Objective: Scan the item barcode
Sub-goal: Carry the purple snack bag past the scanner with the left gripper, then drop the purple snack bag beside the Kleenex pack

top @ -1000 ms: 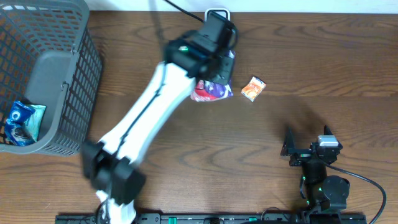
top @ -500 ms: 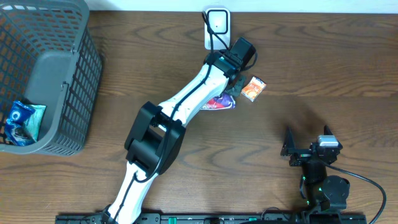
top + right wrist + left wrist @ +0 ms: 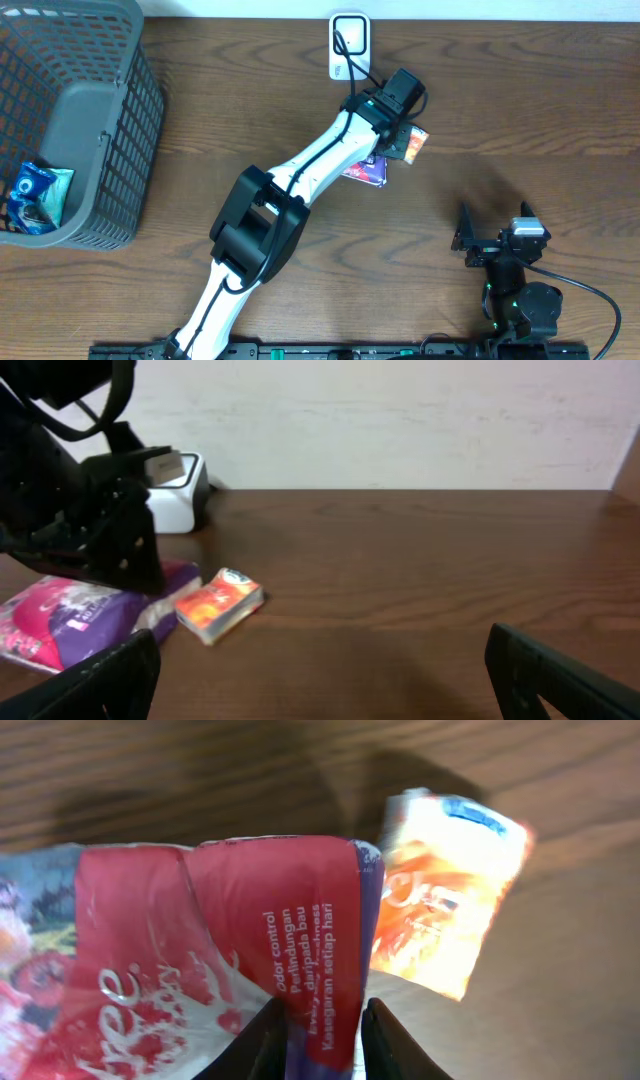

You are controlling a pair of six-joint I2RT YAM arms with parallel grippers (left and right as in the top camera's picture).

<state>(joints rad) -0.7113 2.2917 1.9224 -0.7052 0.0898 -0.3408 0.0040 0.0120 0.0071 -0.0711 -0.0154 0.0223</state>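
While the left arm [image 3: 310, 175] stretches diagonally across the table [image 3: 520, 110], the left gripper [image 3: 320, 1020] narrowly straddles an edge of the red pouch [image 3: 240, 940], near the scanner [image 3: 350, 42] and beside an orange packet [image 3: 450, 890]; grip unclear.

Dark wood table [image 3: 520, 120], pale wall [image 3: 400, 420]

Orange packet [image 3: 219, 603] beside purple pouch [image 3: 72, 616]

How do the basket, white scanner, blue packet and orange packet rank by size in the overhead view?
1. The basket, by far largest.
2. The white scanner and the blue packet look about alike; not ranked.
3. The orange packet, smallest, though the left arm partly covers it.
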